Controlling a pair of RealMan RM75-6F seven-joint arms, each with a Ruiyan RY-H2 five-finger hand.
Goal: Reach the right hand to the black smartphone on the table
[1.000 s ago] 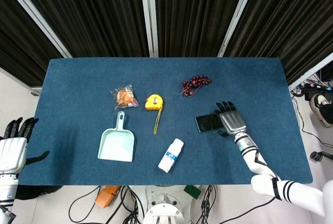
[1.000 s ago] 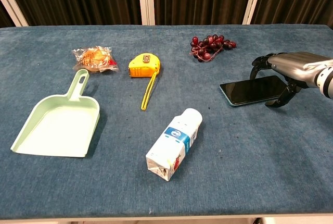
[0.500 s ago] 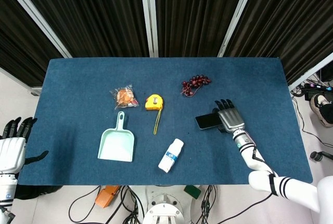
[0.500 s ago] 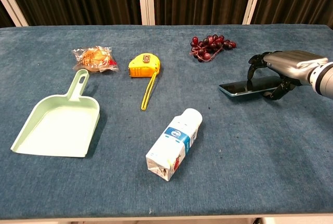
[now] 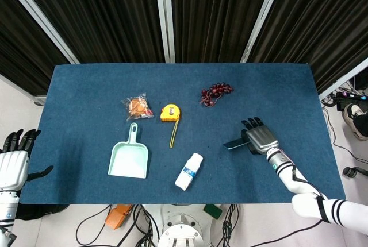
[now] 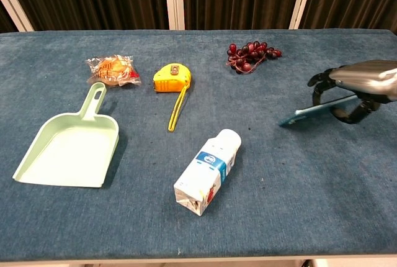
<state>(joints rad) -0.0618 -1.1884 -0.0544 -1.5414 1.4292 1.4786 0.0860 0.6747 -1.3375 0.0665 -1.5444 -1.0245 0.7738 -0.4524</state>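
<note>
Gripping the smartphone (image 6: 308,113) already: right hand (image 5: 261,138) has fingers curled over its far end, thumb under, near end tilted toward the table (image 5: 86,86). Whether the low corner touches the cloth, can't tell. Reach looks done, arguably past it. Phone sits right-of-centre, well apart from the grapes (image 5: 215,92) and milk carton (image 5: 189,171); open cloth all around, right table edge well away. Left hand (image 5: 14,163) hangs off the left edge, fingers spread, holding nothing.
</note>
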